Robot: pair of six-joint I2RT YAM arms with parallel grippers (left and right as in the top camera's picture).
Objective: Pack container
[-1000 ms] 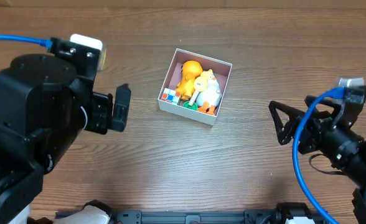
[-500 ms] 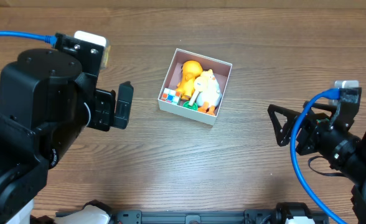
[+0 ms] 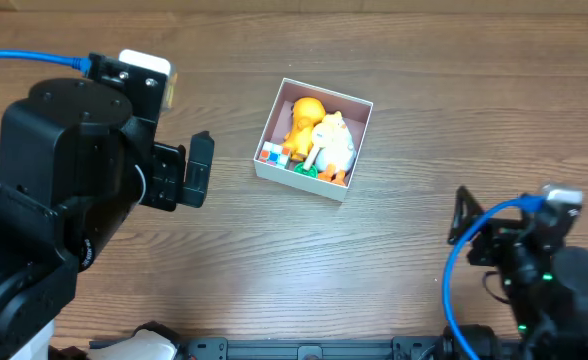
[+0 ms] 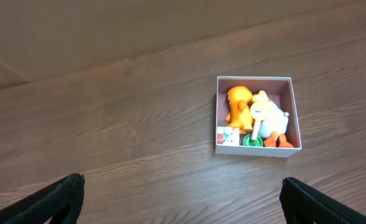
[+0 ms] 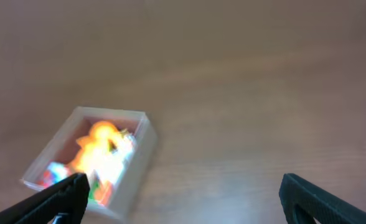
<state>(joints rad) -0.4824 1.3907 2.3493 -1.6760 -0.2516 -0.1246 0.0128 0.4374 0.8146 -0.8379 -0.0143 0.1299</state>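
The container (image 3: 359, 145) is a square shallow white box at the table's centre, also in the left wrist view (image 4: 295, 118) and blurred in the right wrist view (image 5: 142, 140). Inside lie an orange toy (image 3: 301, 118), a white and yellow duck toy (image 3: 334, 142), a small colourful cube (image 3: 270, 153) and a green piece (image 3: 307, 171). My left gripper (image 3: 196, 168) is open and empty, to the left of the box. My right gripper (image 3: 464, 215) is open and empty, well to the right and nearer the front edge.
The brown wooden table (image 3: 394, 60) surrounds the box. Blue cables run off both arms at the left (image 3: 24, 60) and right (image 3: 459, 270).
My right arm has pulled back toward the front right corner, away from the box. My left arm has stayed almost still.
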